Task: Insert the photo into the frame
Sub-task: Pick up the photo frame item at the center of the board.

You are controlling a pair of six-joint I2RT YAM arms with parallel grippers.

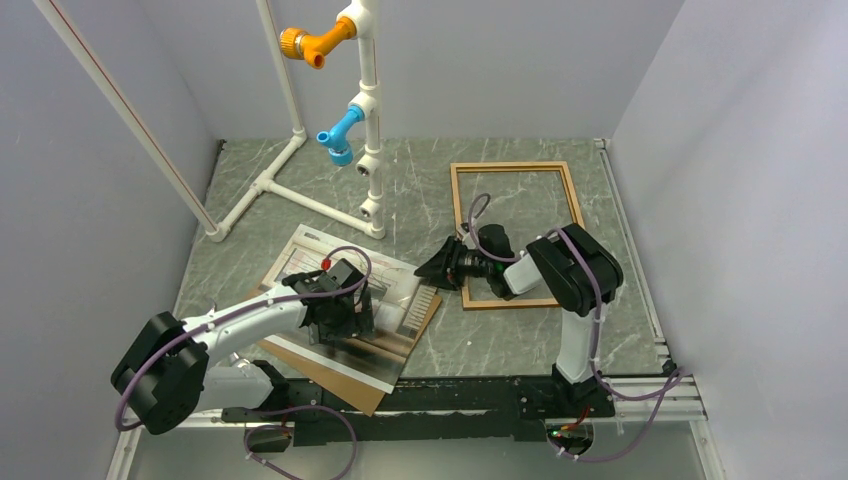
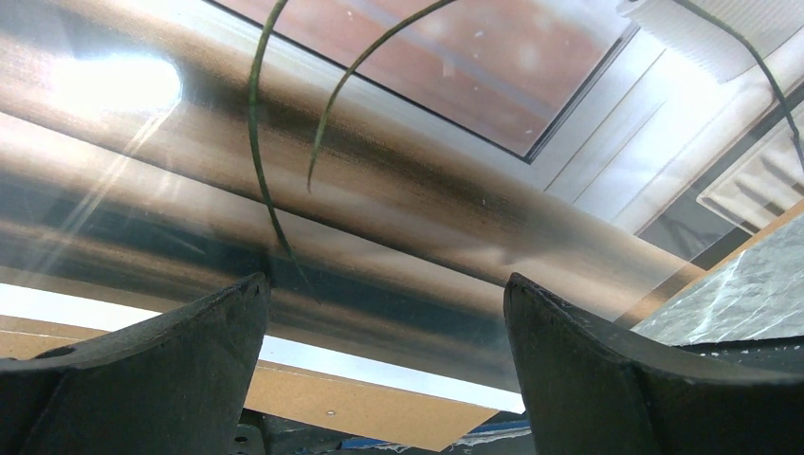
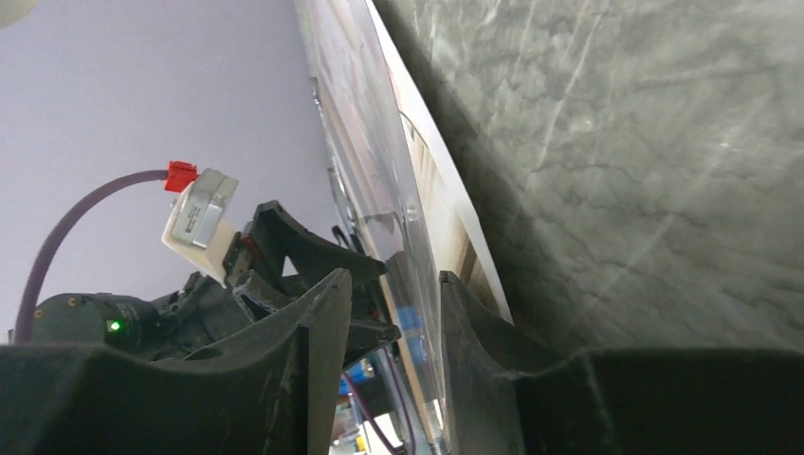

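Photo (image 1: 386, 349), glossy rectangle, lies on brown hardboard (image 1: 352, 392).

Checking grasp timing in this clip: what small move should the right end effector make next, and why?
Probably close the right end effector on the large glossy rectangular photo: its edge sits between the fingers, with a gap showing beside one finger, so it is not gripped yet.

Pale grey walls (image 1: 500, 60) enclose a green marbled table (image 1: 420, 180).
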